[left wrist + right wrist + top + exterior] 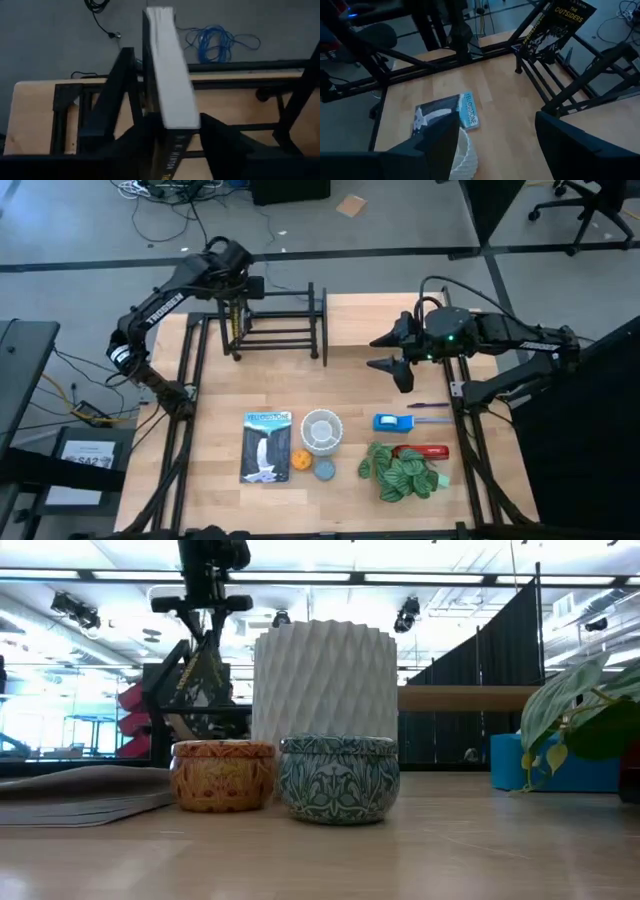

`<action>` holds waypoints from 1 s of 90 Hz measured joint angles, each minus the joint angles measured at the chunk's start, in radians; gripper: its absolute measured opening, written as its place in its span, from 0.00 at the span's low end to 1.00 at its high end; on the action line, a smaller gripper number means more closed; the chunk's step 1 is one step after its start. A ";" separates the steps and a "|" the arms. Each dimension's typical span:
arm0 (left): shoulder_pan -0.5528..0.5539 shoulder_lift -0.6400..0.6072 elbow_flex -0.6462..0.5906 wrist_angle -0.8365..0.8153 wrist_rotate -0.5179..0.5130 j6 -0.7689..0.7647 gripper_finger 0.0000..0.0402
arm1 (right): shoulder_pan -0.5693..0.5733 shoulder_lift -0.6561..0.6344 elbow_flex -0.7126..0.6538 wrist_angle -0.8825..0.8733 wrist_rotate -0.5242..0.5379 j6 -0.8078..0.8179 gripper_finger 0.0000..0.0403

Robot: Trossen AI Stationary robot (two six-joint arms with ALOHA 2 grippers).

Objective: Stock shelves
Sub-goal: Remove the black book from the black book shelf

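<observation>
Left gripper was at the far-left part of the bench, clamped on a dark paperback and holding it upright over the left end of the black rack. The left wrist view showed both fingers pressed on the book's lower end, spine toward the camera, page edge up. The right wrist view showed its cover, titled "The Outsiders", tilted between the rack's bars. Couldn't tell whether the book was already touching a bar.

The black rack sat near the bench's far edge, left of centre, end frames upright. The wooden board shelf on black legs showed in the high view, right of the black rack, and in the low view, behind the pot and to its right.

Right gripper hovered above the bench right of centre, toward the far side, fingers spread apart, holding nothing.

Near the front edge:
- A Yellowstone book lay flat, left of centre.
- A white ribbed pot stood just beside it.
- An orange tin and a blue patterned tin sat in front of the pot, side by side and close.
- A leafy green plant lay toward the front-right.
- A red item sat at the plant's far edge.
- A blue tape-like item sat beyond that.
- A purple pen lay nearest the right gripper.
</observation>
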 joint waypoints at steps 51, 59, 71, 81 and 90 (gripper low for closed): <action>-0.065 0.007 0.495 -0.117 0.157 0.261 0.08 | -0.004 0.000 0.000 0.005 0.000 -0.010 0.57; -0.091 0.006 0.620 -0.226 0.348 0.268 0.08 | -0.008 0.000 0.000 0.005 0.000 -0.012 0.57; -0.185 -0.041 0.634 -0.323 0.624 0.257 0.08 | -0.020 0.000 0.000 0.006 0.000 -0.032 0.57; -0.340 -0.116 0.500 -0.321 0.670 0.163 0.08 | -0.029 0.000 0.000 0.006 0.001 -0.040 0.57; -0.486 -0.183 0.328 -0.322 0.657 0.067 0.08 | -0.029 0.000 0.000 0.006 0.001 -0.040 0.57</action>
